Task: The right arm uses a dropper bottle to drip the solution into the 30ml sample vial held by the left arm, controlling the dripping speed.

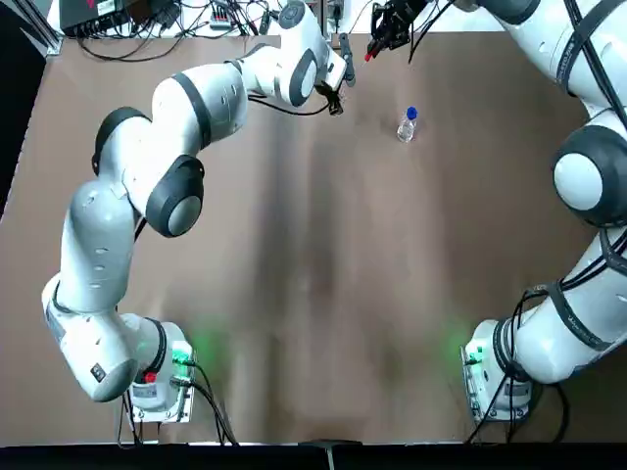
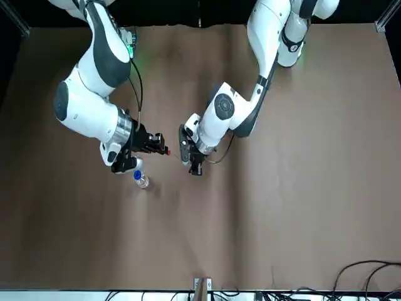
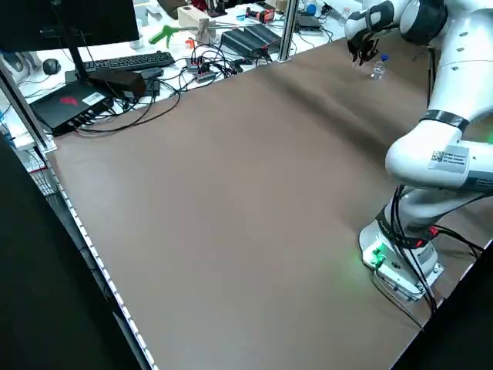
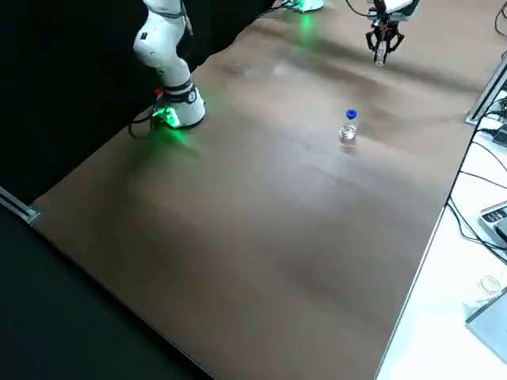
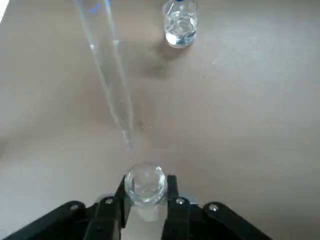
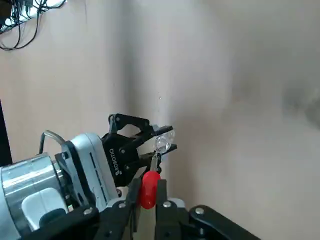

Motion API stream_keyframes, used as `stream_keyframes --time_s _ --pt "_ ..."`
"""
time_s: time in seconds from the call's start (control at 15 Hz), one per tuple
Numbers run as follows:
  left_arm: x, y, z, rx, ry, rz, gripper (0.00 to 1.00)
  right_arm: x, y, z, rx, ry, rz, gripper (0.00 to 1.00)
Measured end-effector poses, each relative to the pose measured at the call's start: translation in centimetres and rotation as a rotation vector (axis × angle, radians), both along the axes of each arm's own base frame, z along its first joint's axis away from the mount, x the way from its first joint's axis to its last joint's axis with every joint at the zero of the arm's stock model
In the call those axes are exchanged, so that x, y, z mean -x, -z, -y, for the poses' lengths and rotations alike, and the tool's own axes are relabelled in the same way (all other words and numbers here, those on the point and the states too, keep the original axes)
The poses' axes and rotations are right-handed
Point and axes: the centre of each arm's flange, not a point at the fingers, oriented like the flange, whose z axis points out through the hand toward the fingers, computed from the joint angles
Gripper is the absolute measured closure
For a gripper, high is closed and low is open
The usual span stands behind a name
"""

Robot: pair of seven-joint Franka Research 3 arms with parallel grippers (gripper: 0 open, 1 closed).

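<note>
Overhead, the vial (image 5: 145, 184) sits upright, pinched between the left gripper's (image 1: 335, 101) fingers near the tabletop's (image 1: 313, 294) far edge. Just beside it, the right gripper (image 1: 377, 44) has its fingers closed on the dropper's (image 6: 148, 189) red bulb, its glass tip slanting toward the vial's mouth. Nearby, the blue-collared bottle (image 1: 408, 125) stands alone.

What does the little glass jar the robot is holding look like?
The jar is tiny, clear and colourless, and looks like glass with a round open mouth. It stands upright, pinched between the black fingers of the left gripper, held up above the brown table. The thin clear tip of a dropper hangs just above and beside its mouth, not touching. Whether there is liquid inside, I cannot tell.
</note>
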Motion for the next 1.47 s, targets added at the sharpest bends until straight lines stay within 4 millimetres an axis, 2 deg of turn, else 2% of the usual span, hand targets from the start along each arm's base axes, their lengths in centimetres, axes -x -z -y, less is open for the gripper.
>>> stream_keyframes --time_s 0.47,0.67,1.47 --pt "0.0 0.0 0.0 0.0 -0.001 0.001 0.68 0.1 1.8 -1.4 0.008 -0.01 -0.008 0.83" --pt "0.0 0.0 0.0 0.0 -0.001 0.001 0.68 0.1 1.7 -1.8 0.005 -0.008 0.007 0.83" --pt "0.0 0.0 0.0 0.001 -0.001 0.002 0.68 -0.1 2.6 -1.7 0.012 -0.005 -0.002 0.83"
